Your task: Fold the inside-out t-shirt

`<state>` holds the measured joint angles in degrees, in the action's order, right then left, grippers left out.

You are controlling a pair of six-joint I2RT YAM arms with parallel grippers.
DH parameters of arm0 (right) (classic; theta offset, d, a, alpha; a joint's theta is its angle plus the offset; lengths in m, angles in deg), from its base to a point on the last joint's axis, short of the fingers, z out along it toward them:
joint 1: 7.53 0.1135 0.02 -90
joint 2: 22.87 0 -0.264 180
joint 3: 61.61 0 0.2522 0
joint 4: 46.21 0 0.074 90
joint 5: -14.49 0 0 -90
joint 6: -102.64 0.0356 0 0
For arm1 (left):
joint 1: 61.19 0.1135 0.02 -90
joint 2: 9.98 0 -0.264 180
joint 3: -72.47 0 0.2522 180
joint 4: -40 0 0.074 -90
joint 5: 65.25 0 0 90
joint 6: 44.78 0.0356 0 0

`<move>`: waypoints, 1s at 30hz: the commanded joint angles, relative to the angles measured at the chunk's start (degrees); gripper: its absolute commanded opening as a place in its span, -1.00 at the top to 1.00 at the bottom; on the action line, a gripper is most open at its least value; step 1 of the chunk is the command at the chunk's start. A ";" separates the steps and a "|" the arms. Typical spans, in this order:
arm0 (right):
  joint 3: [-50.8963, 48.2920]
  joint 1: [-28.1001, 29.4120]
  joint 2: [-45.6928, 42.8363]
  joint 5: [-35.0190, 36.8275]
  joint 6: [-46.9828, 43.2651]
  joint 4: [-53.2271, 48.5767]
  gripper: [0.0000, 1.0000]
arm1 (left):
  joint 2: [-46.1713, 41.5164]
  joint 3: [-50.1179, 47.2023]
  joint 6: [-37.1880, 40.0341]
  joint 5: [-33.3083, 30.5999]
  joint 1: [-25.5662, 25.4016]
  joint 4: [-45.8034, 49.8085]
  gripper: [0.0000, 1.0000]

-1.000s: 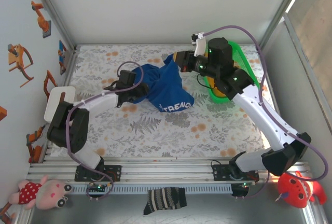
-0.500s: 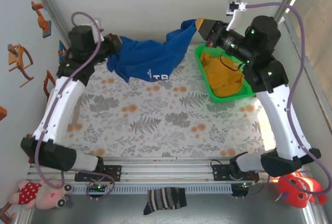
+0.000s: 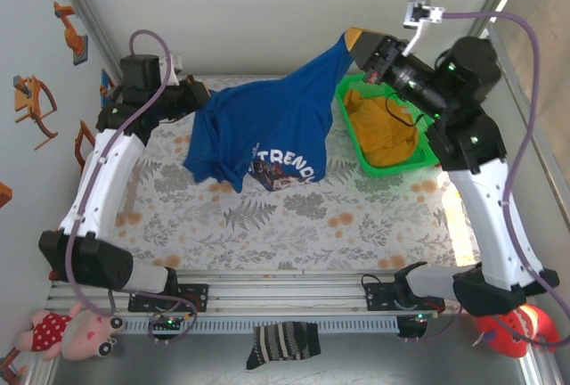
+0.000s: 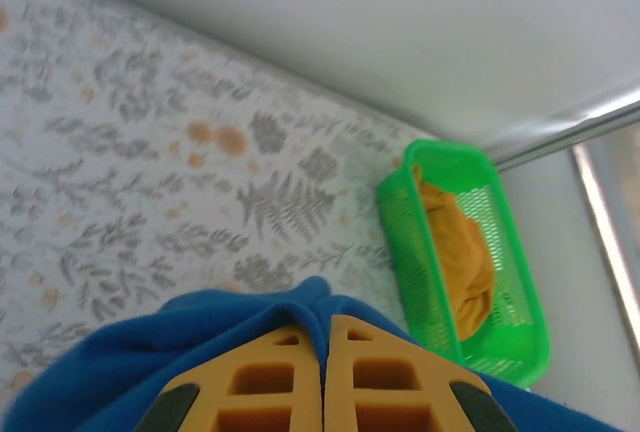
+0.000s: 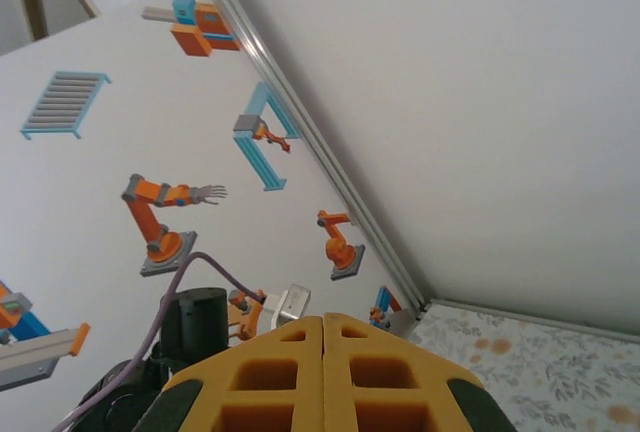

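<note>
**Left gripper** (image 3: 198,98): jaws fully closed, clamped on one upper edge of the royal-blue t-shirt (image 3: 267,131). In the left wrist view (image 4: 322,327) the yellow pads (image 4: 265,382) meet with no gap. Blue cloth (image 4: 230,317) bulges up just ahead of the tips, and the pinched fold itself is hidden between them.

**Right gripper** (image 3: 352,42): jaws fully closed on the opposite upper corner of the t-shirt, raised above the table (image 3: 294,216). In the right wrist view (image 5: 323,324) the pads (image 5: 270,372) are pressed together and hide whatever cloth lies between them.

**T-shirt**: stretched between the two grippers, sagging below and between them in a broad sheet. White lettering (image 3: 285,164) reads "TREND"; its end is lost in a fold, and a darker print beneath is too small to read. Whether the lower hem touches the table cannot be told from overhead.

**Green basket** (image 3: 352,126): below the right gripper, and far ahead of the left gripper in its wrist view (image 4: 440,152). Its near corner is partly covered by the shirt.

**Mustard-yellow garment** (image 3: 383,131): bunched inside the basket, also seen from the left wrist (image 4: 460,252).
</note>
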<state>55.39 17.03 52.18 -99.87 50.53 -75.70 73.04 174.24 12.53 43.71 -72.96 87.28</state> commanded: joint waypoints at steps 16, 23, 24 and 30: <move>-23.71 -0.11 15.19 6.84 -2.83 -3.10 -0.01 | 7.52 -12.47 -2.74 2.10 2.12 -3.85 -0.78; -40.50 12.92 14.82 18.11 -1.06 -0.31 -0.15 | -0.38 -30.19 -7.13 -9.74 -9.62 -4.96 -0.78; -41.19 14.04 16.07 19.08 -0.53 0.06 -0.15 | -0.08 -31.52 -7.66 -10.59 -10.39 -5.13 -0.78; -39.05 16.66 23.55 20.90 1.04 2.63 -0.18 | 6.04 -32.22 -8.89 -11.30 -12.77 -7.19 -0.79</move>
<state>14.41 33.49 74.43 -82.87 50.00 -75.89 77.00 140.97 5.34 34.70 -84.89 82.32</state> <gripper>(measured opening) 0.589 0.893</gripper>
